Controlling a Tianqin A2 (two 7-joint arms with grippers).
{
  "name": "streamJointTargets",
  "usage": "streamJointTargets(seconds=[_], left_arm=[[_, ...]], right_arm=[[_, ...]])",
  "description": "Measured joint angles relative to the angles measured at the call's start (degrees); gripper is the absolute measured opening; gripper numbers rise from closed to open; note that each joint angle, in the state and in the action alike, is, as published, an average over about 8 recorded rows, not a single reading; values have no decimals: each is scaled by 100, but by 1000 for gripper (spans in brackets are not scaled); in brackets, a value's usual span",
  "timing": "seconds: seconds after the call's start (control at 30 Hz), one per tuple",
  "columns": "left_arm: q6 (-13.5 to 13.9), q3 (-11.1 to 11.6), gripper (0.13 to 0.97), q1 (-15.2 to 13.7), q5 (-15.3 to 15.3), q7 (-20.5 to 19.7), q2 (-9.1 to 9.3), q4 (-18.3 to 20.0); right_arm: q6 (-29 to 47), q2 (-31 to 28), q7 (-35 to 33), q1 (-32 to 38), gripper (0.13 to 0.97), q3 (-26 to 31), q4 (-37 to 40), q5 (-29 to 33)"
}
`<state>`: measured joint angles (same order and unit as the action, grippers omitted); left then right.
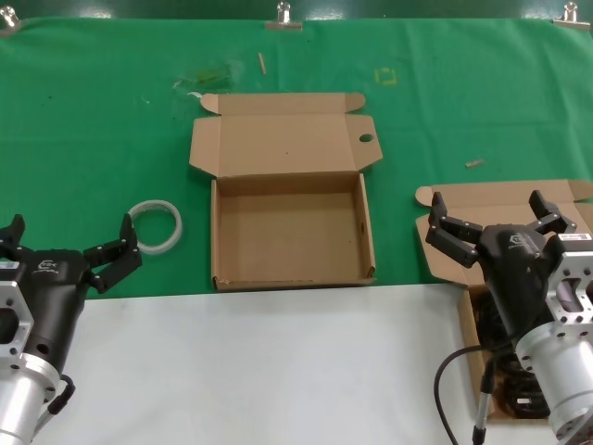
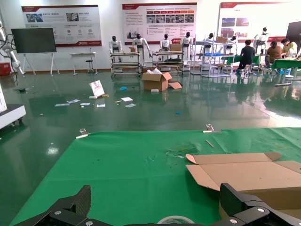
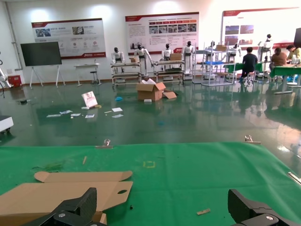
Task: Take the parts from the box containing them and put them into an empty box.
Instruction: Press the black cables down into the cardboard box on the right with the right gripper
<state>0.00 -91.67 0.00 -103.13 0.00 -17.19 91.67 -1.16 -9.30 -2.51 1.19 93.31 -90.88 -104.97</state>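
The empty box (image 1: 289, 236) lies open in the middle of the green mat, its lid folded back with a round hole (image 1: 366, 139) in one flap; it also shows in the left wrist view (image 2: 249, 174) and right wrist view (image 3: 61, 193). The box containing the parts (image 1: 482, 209) sits at the right edge, mostly hidden behind my right arm. Black cords (image 1: 505, 371) show in it beside the arm. My right gripper (image 1: 491, 221) is open above that box's lid. My left gripper (image 1: 67, 243) is open and empty at the near left, beside the tape ring.
A translucent white tape ring (image 1: 155, 225) lies left of the empty box and shows in the left wrist view (image 2: 175, 220). A white table strip (image 1: 259, 362) runs along the front. Small scraps (image 1: 473, 163) lie on the mat. Clips (image 1: 283, 17) hold the mat's far edge.
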Motion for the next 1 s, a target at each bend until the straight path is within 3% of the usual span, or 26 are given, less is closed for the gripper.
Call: streamJointTargets(seconds=[0.47, 0.67, 0.83, 1.0], left_arm=[[0, 0, 965, 0, 0, 0, 0, 0], [0, 0, 965, 0, 0, 0, 0, 0], [0, 0, 965, 0, 0, 0, 0, 0], [0, 0, 965, 0, 0, 0, 0, 0]], right_arm=[[0, 0, 0, 0, 966, 0, 0, 0], [-358, 2, -110, -33, 966, 168, 39, -258], [-1033, 5, -594, -106, 966, 519, -19, -889], [-1944, 7, -1561, -186, 966, 883, -245, -1607]])
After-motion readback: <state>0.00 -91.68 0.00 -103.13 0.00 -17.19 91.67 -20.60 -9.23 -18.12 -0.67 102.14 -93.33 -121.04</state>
